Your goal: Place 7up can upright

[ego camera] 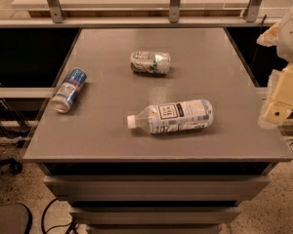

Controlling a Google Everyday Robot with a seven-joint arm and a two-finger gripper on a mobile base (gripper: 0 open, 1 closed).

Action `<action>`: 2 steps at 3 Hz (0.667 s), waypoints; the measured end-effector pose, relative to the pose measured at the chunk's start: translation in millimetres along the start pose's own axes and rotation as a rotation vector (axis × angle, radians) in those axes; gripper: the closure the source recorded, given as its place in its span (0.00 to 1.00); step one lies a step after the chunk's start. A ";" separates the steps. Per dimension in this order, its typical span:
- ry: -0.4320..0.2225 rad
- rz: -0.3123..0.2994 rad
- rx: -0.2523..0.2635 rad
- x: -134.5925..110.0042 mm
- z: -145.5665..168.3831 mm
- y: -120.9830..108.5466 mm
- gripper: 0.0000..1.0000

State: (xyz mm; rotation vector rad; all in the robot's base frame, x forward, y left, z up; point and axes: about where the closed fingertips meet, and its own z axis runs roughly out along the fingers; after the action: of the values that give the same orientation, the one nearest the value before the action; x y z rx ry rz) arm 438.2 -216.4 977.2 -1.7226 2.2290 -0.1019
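The 7up can (150, 62), silvery-white with green markings, lies on its side on the grey table (102, 130), towards the back middle. My gripper (279, 101) is a cream-coloured shape at the right edge of the view, off the table's right side and well away from the can. It holds nothing that I can see.
A blue-and-silver can (69, 90) lies on its side near the table's left edge. A clear plastic bottle (172, 116) with a white label lies on its side in the front middle. A railing with metal posts (175, 3) runs behind the table.
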 end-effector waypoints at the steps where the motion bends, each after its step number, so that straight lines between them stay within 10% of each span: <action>1: -0.006 0.000 0.002 -1.4 -1.3 -1.8 0.00; 2: -0.025 -0.033 0.002 -16.4 -1.6 -19.1 0.00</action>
State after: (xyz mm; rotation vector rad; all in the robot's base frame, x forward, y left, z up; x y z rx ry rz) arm 459.2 -206.1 986.9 -1.7509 2.1826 -0.0898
